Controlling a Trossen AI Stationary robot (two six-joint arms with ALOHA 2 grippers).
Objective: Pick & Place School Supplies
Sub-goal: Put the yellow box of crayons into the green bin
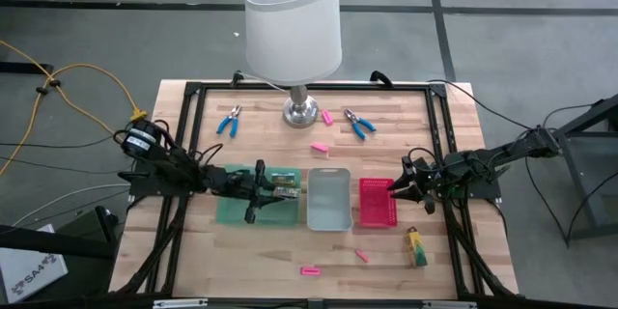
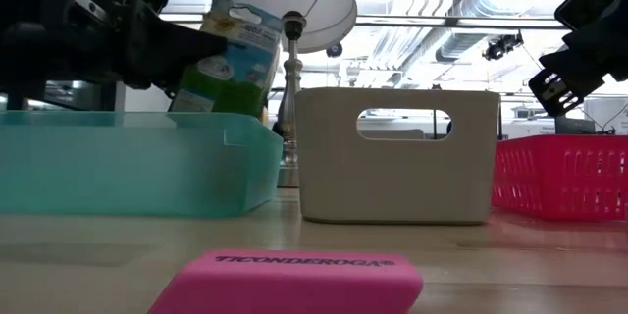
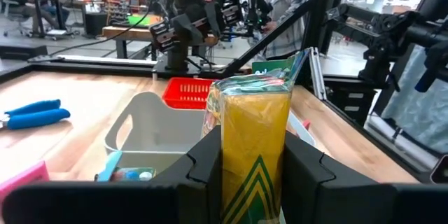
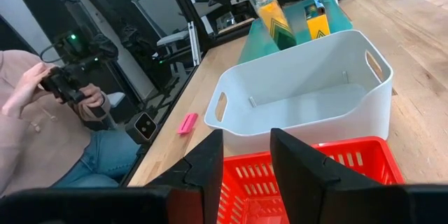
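Pink eraser (image 2: 287, 281): flat on the desk (image 1: 251, 251), nearest the low camera
Left gripper (image 3: 255, 175): above the green tray (image 1: 237, 209) — pinching an upright yellow-green pack (image 3: 255, 140)
Second pack (image 4: 316, 18): standing in the green tray
Right gripper (image 4: 246, 155): fingers spread, holding nothing — over the pink tray (image 1: 378, 203)
Grey tray (image 1: 329, 199): between green and pink trays
Blue-handled pliers (image 1: 229, 121): near the lamp (image 1: 293, 29)

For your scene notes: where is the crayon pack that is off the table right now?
In the high view the crayon pack is left of centre, clamped in the left gripper above the green tray, beside the grey tray.
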